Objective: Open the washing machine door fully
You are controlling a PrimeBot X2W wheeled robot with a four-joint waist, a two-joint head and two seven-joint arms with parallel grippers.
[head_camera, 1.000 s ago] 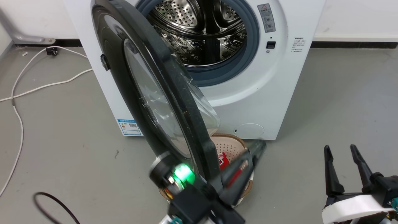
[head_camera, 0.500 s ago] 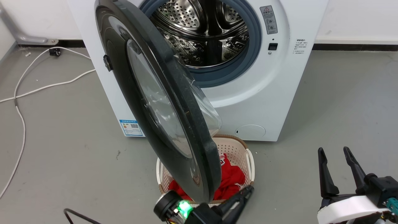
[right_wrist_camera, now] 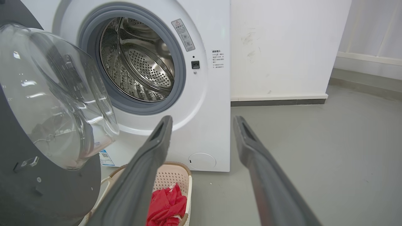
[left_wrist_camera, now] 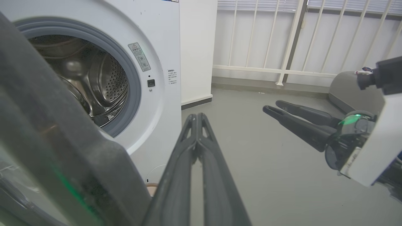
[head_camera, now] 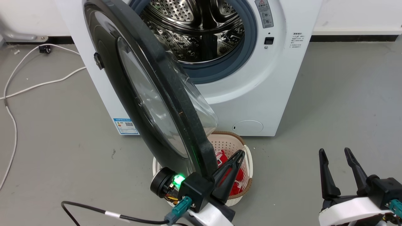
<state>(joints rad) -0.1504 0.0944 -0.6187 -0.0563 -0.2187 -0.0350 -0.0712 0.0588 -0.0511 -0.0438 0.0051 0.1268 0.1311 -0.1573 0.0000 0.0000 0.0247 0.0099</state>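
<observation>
Fingers: my left gripper (head_camera: 239, 154) is pinched together on nothing, right gripper (head_camera: 334, 151) spread wide, empty.
Door: washing machine door (head_camera: 150, 94) stands roughly half open off the washing machine (head_camera: 251, 100).
Blocking: laundry basket (head_camera: 248, 157) with red cloth (head_camera: 237, 185) right in front of it, under the door's rim.
Nearby: white cable (head_camera: 40, 84) to its left.

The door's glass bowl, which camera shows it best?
The right wrist view: the glass bowl bulges out nearly whole from the inner side of the washing machine door. The head view catches it edge-on from the door's outer side. The left wrist view gives the door's blurred rim up close.
</observation>
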